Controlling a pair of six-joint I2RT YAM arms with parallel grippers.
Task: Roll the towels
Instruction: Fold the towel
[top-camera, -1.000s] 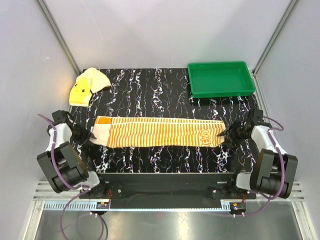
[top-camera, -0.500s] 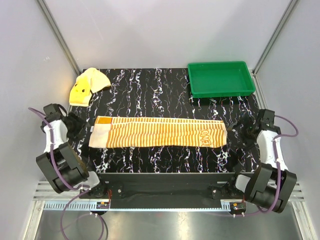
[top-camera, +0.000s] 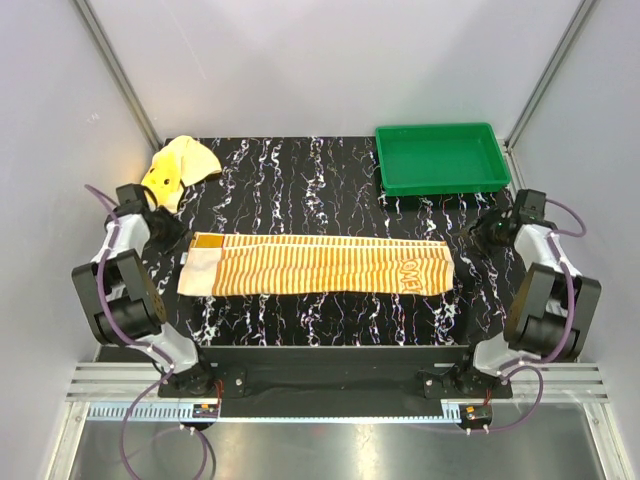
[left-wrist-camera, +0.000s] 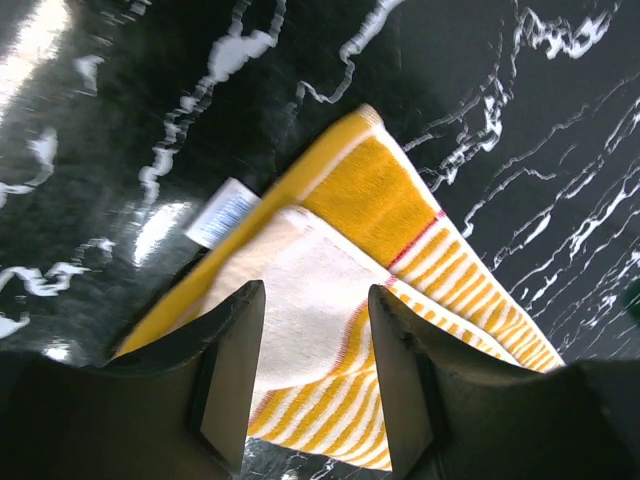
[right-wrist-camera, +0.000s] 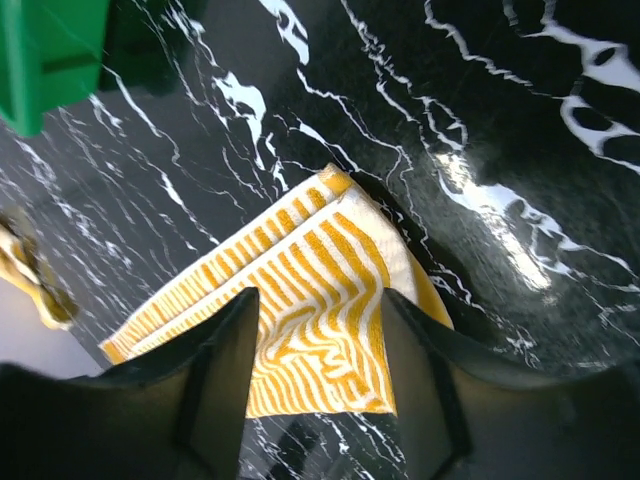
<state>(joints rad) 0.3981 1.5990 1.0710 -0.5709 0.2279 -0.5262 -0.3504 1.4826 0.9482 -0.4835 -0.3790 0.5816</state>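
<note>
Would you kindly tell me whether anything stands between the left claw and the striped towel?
Nothing visible does: only bare black tabletop separates the left claw from the striped towel at its cream end, and the yellow towel lies farther back, off that line.

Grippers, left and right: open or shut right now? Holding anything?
Left gripper: open, holding nothing.
Right gripper: open, holding nothing.

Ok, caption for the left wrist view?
Open left end effector over the cream end of the striped towel on the marbled table.
</note>
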